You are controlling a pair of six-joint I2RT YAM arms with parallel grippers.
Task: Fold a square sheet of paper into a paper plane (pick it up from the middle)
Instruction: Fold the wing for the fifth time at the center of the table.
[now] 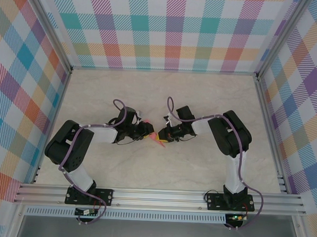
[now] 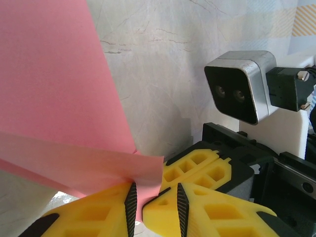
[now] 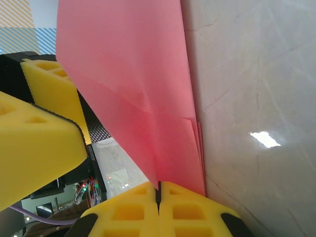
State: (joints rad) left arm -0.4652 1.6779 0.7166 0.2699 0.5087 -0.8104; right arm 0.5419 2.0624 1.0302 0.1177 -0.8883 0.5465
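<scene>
Pink folded paper (image 3: pixel 148 98) sits mid-table (image 1: pixel 202 99), clamped in the closed right pincer (image 3: pixel 159 186). The left pincer (image 2: pixel 148 200) stands narrow around its corner; I cannot tell whether it grips.

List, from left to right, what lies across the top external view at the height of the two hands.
left arm → left hand → pink paper → right hand → right arm
</scene>
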